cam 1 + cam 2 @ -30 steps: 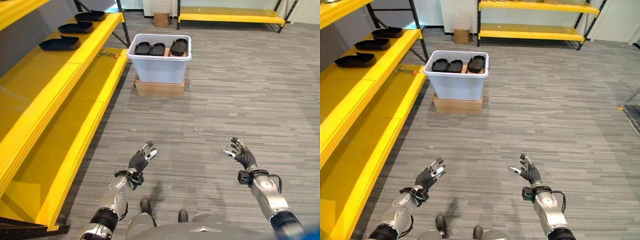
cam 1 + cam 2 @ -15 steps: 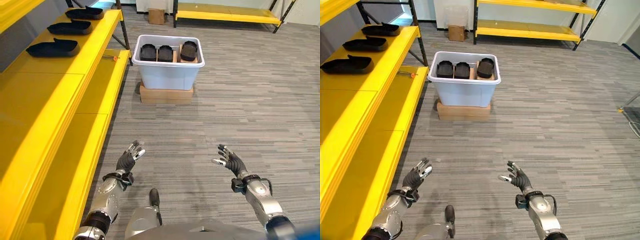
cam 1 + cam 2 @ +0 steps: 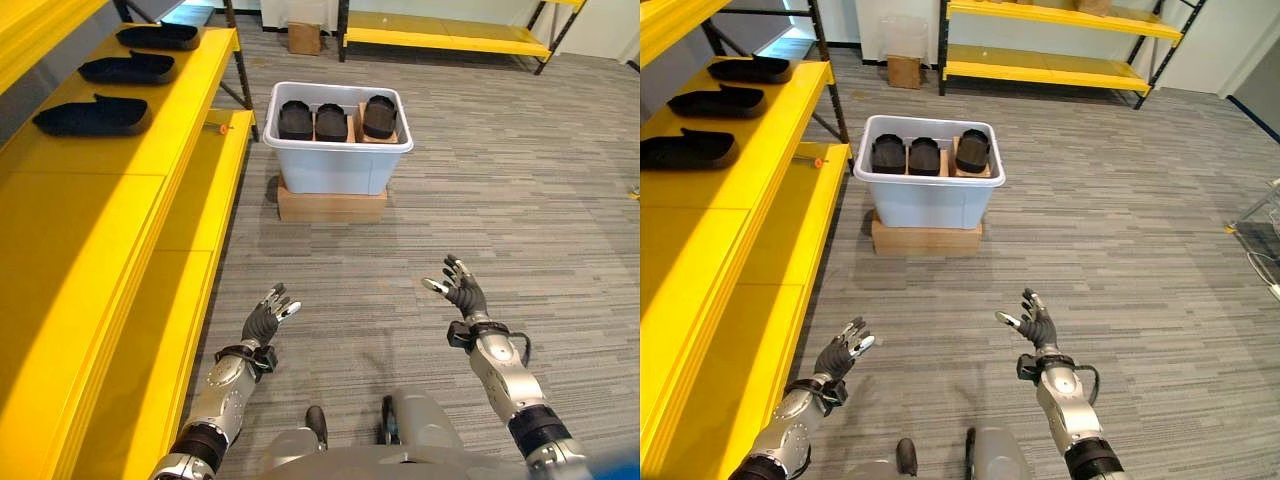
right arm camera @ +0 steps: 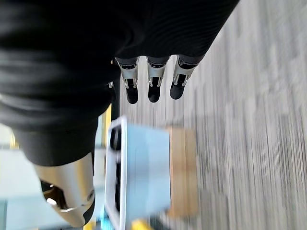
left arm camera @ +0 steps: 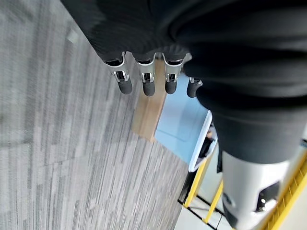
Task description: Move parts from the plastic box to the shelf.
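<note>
We are facing the pale blue plastic box (image 3: pixel 338 150) on its cardboard base, black moulded parts (image 3: pixel 331 120) inside, well ahead. Our left hand (image 3: pixel 264 320) and right hand (image 3: pixel 462 294) are held out open, empty. Next, likely: closing in and grasping one for the yellow shelf (image 3: pixel 110 190).

smooth plastic box (image 3: pixel 338 160), matt black parts (image 3: pixel 331 121).

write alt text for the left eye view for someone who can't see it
A pale plastic box holding three black moulded parts sits on a flat cardboard carton on grey striped flooring, beside a yellow metal shelf carrying three black trays. Nearer the camera, the left hand and right hand hover open, holding nothing.
</note>
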Robot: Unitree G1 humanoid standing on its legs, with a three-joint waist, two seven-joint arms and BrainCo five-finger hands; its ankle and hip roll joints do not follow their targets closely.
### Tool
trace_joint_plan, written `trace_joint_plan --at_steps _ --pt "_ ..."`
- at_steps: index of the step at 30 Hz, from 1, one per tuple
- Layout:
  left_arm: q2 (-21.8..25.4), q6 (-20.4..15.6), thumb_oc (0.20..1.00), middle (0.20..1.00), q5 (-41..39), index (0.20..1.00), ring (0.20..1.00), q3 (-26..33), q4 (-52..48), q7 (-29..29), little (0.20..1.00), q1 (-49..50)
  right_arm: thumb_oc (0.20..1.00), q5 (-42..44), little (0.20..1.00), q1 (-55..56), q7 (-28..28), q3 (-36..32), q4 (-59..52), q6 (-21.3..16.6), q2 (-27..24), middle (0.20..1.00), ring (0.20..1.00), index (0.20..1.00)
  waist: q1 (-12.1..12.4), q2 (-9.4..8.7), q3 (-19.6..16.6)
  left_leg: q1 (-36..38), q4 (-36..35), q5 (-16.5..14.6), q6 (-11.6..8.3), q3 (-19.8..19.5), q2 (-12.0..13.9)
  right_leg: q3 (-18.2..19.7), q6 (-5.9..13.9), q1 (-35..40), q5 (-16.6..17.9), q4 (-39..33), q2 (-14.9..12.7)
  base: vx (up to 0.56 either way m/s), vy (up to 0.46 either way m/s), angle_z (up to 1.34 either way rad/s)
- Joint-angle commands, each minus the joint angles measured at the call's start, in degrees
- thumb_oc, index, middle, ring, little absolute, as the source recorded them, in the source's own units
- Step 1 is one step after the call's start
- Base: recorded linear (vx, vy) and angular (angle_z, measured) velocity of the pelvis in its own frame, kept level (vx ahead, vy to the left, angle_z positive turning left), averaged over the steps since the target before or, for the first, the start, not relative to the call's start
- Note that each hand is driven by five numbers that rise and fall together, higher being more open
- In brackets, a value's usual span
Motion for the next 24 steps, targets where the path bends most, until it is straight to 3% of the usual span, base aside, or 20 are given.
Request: trace_joint_plan --at_steps 1,3,5,7,9,12,16,18,21,23,24 --pt "0.1 -0.5 1.000 1.000 1.1 1.000 1.000 -1.7 -2.8 0.0 1.000 -1.0 1.000 2.0 1.000 -0.8 0.6 -2.4 -2.1 -3.7 -2.1 1.000 1.000 1.000 -1.3 1.14 0.1 0.0 -0.2 -4.2 -3.58 -6.6 -0.9 -0.5 -0.83 2.0 10.4 -7.0 -0.1 0.31 -0.160 0.27" --pt "-0.3 -1.6 1.000 1.000 0.4 1.000 1.000 -2.9 -1.9 -0.8 1.000 -0.7 1.000 1.8 1.000 0.0 0.1 -3.2 -2.3 -3.7 -1.9 1.000 1.000 1.000 -2.1 1.30 0.7 1.6 -0.2 -5.8 -4.11 -7.4 0.0 1.9 0.09 1.3 11.8 -12.9 -1.9 0.31 -0.168 0.39" --pt "-0.6 -2.8 1.000 1.000 1.6 1.000 1.000 -4.2 -2.6 -0.8 1.000 0.6 1.000 1.9 1.000 0.1 -1.3 -3.8 -1.9 -3.3 -1.1 1.000 1.000 1.000 -1.9 0.98 0.9 3.2 -0.2 -7.3 -4.58 -6.8 0.6 1.7 1.09 2.5 12.8 -16.6 -2.9 0.31 -0.198 0.29" --pt "-0.7 -3.2 1.000 1.000 2.5 1.000 1.000 -4.4 -2.9 -1.4 1.000 1.2 1.000 2.2 1.000 0.3 -1.2 -3.7 -1.5 -3.6 -1.1 1.000 1.000 1.000 -2.0 0.42 0.6 3.8 -0.2 -7.8 -4.61 -6.6 0.4 1.8 1.39 4.9 13.0 -18.3 -2.4 0.31 -0.196 0.22" --pt "-0.9 -3.5 1.000 1.000 3.2 1.000 1.000 -5.1 -3.4 -2.5 1.000 1.4 1.000 1.5 1.000 0.7 -1.7 -3.3 -1.5 -4.1 -1.1 1.000 1.000 1.000 -2.5 -0.26 -0.5 4.3 -0.2 -8.5 -4.42 -7.4 -0.2 4.2 1.47 7.4 14.1 -20.1 -2.0 0.43 -0.280 0.36" --pt "-1.1 -3.4 1.000 1.000 2.5 1.000 1.000 -5.4 -3.2 -4.6 1.000 1.0 1.000 0.0 1.000 0.9 -3.3 -2.3 -1.2 -4.3 -1.3 1.000 1.000 1.000 -3.1 -0.51 -1.5 5.4 -0.2 -9.1 -4.64 -7.5 0.1 5.7 1.08 8.0 13.4 -18.5 -1.2 0.33 -0.206 0.63" --pt "-1.0 -4.1 1.000 1.000 -0.1 1.000 1.000 -4.4 -4.2 -6.2 1.000 2.0 1.000 1.5 1.000 0.1 -3.2 -2.2 0.1 -4.9 -3.1 1.000 1.000 1.000 -3.7 -0.01 -2.3 7.1 2.3 -10.2 -6.26 -5.2 2.4 3.3 -2.77 8.1 8.4 -13.8 1.8 0.36 -0.232 -0.02" --pt "-0.9 -4.3 1.000 1.000 0.0 1.000 1.000 -4.0 -4.5 -6.5 1.000 2.1 1.000 1.4 1.000 0.2 -2.5 -2.6 -0.1 -4.8 -3.6 1.000 1.000 1.000 -3.8 -0.11 -2.4 6.5 4.2 -10.5 -6.45 -4.4 2.8 3.1 -3.61 8.9 7.7 -13.8 2.4 0.30 -0.227 -0.05" --pt "-1.2 -4.9 1.000 1.000 -2.0 1.000 1.000 -2.4 -4.2 -5.7 1.000 1.7 1.000 0.2 1.000 0.5 -1.2 -2.6 0.0 -5.1 -4.8 1.000 1.000 1.000 -3.9 -0.63 -2.8 3.3 11.7 -9.0 -6.75 -3.0 3.5 2.9 -5.41 11.4 6.1 -14.4 3.6 0.33 -0.284 -0.03" --pt "-2.3 -5.3 1.000 1.000 -4.6 1.000 1.000 -0.8 -4.2 -4.8 1.000 0.7 1.000 -0.4 1.000 0.7 -0.4 -2.8 0.0 -4.9 -5.6 1.000 1.000 1.000 -4.0 -1.25 -3.9 0.1 21.6 -6.0 -7.13 -1.3 4.8 2.7 -7.11 13.6 4.7 -15.5 4.6 0.32 -0.335 -0.13" --pt "-2.4 -5.3 1.000 1.000 -4.6 1.000 1.000 -0.7 -4.2 -4.5 1.000 0.7 1.000 -0.3 1.000 0.7 -0.3 -2.8 0.0 -4.9 -5.6 1.000 1.000 1.000 -4.1 -1.27 -4.0 -0.2 22.4 -5.8 -7.18 -1.0 4.9 2.6 -7.27 13.8 4.5 -15.7 4.7 0.23 -0.283 -0.12"
